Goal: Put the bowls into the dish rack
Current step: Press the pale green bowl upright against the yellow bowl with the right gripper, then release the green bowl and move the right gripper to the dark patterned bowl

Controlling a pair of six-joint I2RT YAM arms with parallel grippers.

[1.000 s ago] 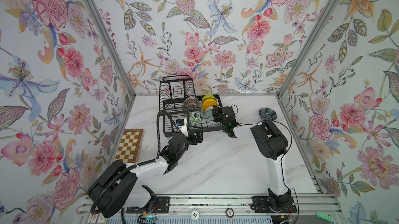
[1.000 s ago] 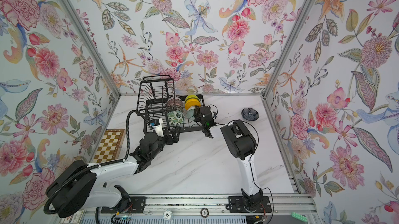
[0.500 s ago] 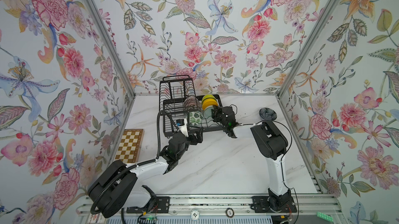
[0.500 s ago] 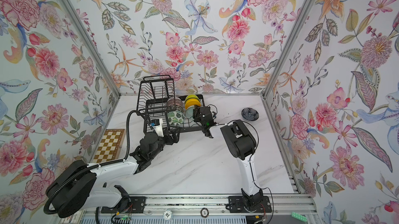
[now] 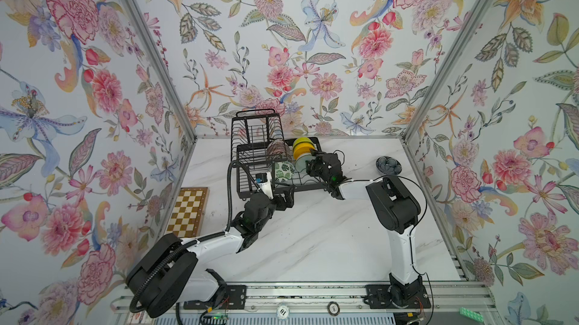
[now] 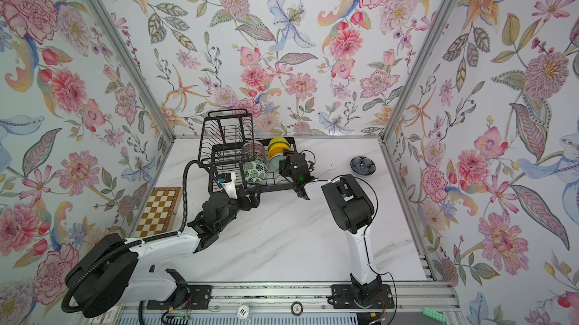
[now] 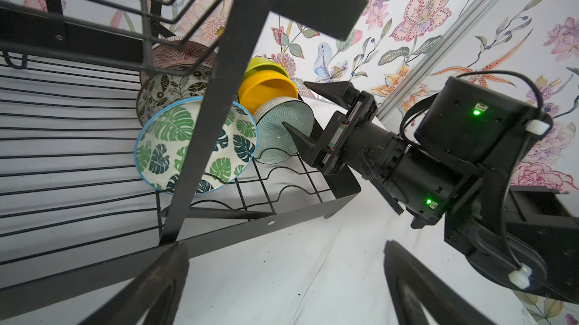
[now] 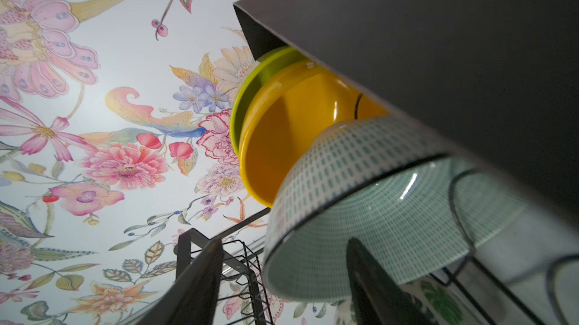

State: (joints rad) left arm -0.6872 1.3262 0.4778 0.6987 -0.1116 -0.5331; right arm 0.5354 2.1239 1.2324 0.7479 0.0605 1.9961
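Across both top views, the rack [image 5: 250, 132] sits at 12 o'clock on the tabletop [image 5: 313, 239], with a blue bowl [image 5: 388, 165] loose at 2 o'clock. Left wrist view: the left pincer [image 7: 283, 245] gapes wide, holding nothing. The right pincer [image 7: 295, 104] spreads astride the celadon bowl [image 7: 272, 132], which stands in the rack. Right wrist view: the yellow bowl [image 8: 282, 151] sits behind it.

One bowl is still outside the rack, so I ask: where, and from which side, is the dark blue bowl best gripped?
By its rim, from above. The dark blue bowl stands upright on the table, mouth up, so one finger should fit inside, one outside.
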